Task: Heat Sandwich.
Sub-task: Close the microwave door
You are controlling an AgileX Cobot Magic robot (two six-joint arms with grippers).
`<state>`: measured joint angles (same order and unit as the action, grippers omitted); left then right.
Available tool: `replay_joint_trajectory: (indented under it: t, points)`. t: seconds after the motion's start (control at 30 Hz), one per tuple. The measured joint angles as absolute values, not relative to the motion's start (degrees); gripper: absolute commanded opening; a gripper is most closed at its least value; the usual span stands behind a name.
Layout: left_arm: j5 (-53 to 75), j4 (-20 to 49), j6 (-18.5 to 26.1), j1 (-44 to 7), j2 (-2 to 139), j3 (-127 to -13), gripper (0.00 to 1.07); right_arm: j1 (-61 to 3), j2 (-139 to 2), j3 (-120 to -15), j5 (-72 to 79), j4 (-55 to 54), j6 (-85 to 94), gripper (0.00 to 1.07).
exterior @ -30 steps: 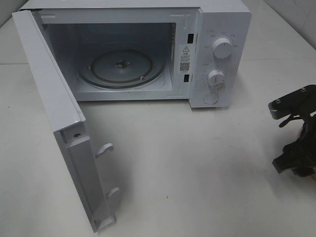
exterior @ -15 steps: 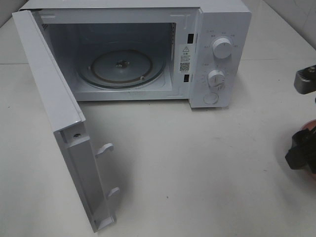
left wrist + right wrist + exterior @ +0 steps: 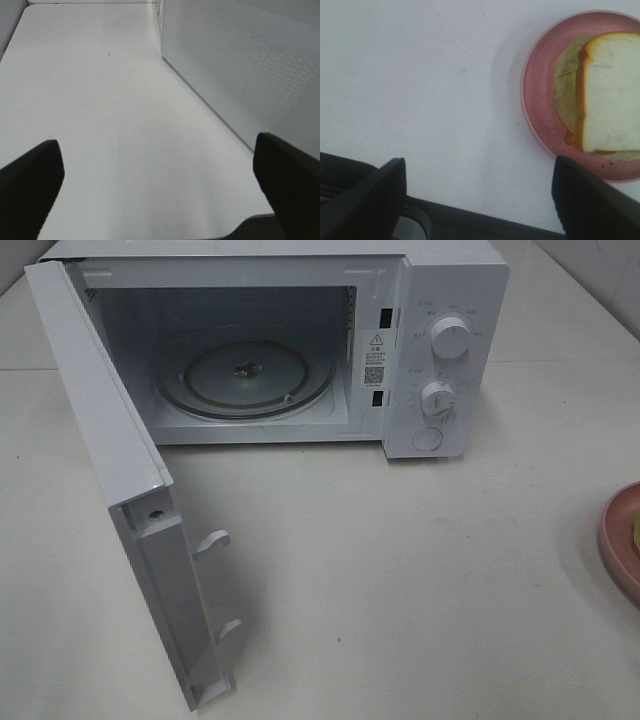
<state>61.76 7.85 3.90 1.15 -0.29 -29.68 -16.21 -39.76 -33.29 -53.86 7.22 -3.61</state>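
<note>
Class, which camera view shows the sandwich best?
The right wrist view: the sandwich lies in plain sight on the plate. The exterior high view catches only a sliver at its right edge; the left wrist view shows none.

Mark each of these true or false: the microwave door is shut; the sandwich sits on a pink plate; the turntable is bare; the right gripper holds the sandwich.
1. The microwave door is shut. False: it stands wide open.
2. The sandwich sits on a pink plate. True.
3. The turntable is bare. True.
4. The right gripper holds the sandwich. False: its jaws are open over the table, apart from the plate.
</note>
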Motion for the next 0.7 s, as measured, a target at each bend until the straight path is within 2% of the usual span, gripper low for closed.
replay_joint_trajectory:
  t: [0.23,0.47,0.7]
  points:
    - [61.76,7.85,3.9,1.15,-0.29,-29.68,0.98,-16.21,-22.86,-33.29,-60.68,7.1,-5.1,0.77]
    - [61.76,7.85,3.9,1.15,-0.29,-29.68,0.98,-16.16,-12.03,-32.37,-62.62,7.1,-5.1,0.76]
    - [61.76,7.85,3.9,1.15,-0.29,-29.68,0.98,-10.77,-3.27,-29.34,-59.47,6.3,-5.16,0.76]
